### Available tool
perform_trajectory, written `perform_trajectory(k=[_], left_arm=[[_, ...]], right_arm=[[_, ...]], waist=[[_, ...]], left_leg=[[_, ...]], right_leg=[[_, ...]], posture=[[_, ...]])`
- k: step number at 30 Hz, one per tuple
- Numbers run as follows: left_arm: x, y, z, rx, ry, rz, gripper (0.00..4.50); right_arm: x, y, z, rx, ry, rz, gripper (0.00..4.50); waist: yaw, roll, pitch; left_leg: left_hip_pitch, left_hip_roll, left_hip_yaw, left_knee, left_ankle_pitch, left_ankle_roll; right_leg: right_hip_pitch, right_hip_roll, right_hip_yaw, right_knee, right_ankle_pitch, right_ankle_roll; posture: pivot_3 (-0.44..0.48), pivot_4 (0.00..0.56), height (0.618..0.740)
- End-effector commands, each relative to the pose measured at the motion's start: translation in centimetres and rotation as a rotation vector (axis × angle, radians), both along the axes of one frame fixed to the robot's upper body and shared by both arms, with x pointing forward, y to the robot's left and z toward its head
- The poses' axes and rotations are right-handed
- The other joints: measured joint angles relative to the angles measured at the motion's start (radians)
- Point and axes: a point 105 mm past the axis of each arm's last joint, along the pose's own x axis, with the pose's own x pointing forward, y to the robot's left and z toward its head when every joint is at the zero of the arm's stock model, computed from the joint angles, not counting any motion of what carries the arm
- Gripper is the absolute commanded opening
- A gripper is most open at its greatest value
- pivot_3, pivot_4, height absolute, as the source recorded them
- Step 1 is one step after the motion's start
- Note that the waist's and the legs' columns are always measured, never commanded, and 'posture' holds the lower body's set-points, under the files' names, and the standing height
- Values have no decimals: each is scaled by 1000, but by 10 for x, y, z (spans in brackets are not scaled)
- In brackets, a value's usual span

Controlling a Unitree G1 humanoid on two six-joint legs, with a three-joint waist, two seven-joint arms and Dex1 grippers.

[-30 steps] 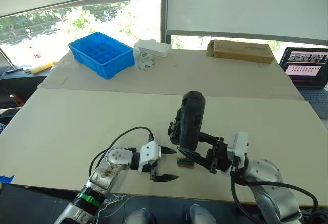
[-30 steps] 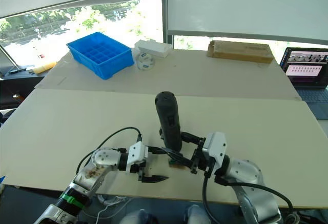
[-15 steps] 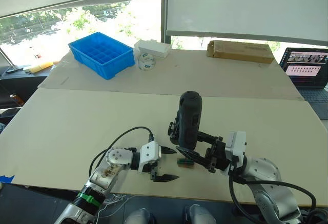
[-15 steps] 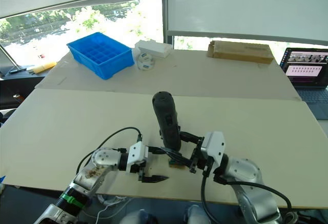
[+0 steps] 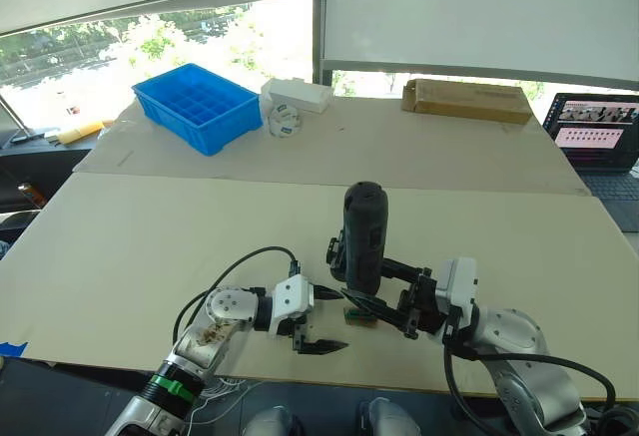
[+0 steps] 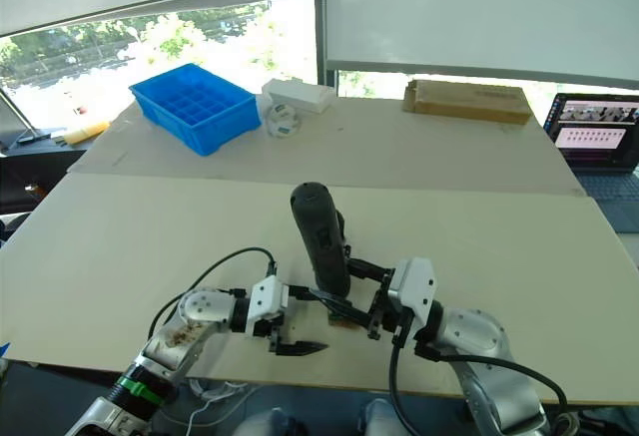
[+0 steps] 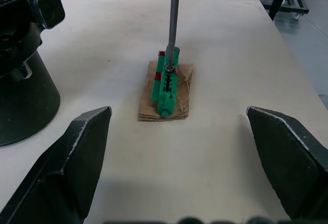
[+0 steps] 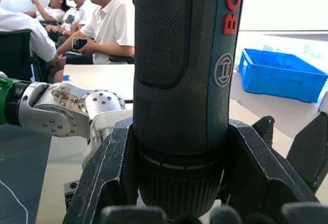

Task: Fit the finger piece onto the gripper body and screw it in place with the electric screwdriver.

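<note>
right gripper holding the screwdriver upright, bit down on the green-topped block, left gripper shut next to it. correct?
Not quite: the left gripper is open, its fingers spread wide either side of the green-topped block, as the left wrist view shows. The rest holds: the right gripper clamps the screwdriver upright, bit on the block.

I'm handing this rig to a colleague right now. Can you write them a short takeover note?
Right gripper: shut on the electric screwdriver, held upright, its bit resting on the small green-topped block near the table's front edge.
Left gripper: open and holding nothing, low over the table just short of that block.
Gripper body: standing on the table beside the block, behind the screwdriver from the head views.
Finger piece: I can't pick it out, so whether it's fitted is unclear.
Done: screwdriver in hand.
Left: seating the finger piece on the body and screwing it down.
</note>
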Motion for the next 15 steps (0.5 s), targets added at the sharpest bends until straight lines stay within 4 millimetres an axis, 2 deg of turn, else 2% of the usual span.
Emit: perform_trajectory(k=[1, 15], left_arm=[[-7, 10, -23, 68, 82, 14, 4456], [-3, 8, -14, 32, 63, 11, 4456]], right_arm=[[-1, -1, 2, 2, -6, -8, 1916], [-5, -7, 23, 70, -49, 1, 1916]], waist=[[0, 0, 0], [0, 0, 0]], left_leg=[[0, 0, 0, 0, 0, 0], [-1, 0, 0, 0, 0, 0]], right_leg=[[0, 0, 0, 0, 0, 0], [-1, 0, 0, 0, 0, 0]], posture=[[0, 150, 740], [0, 150, 740]])
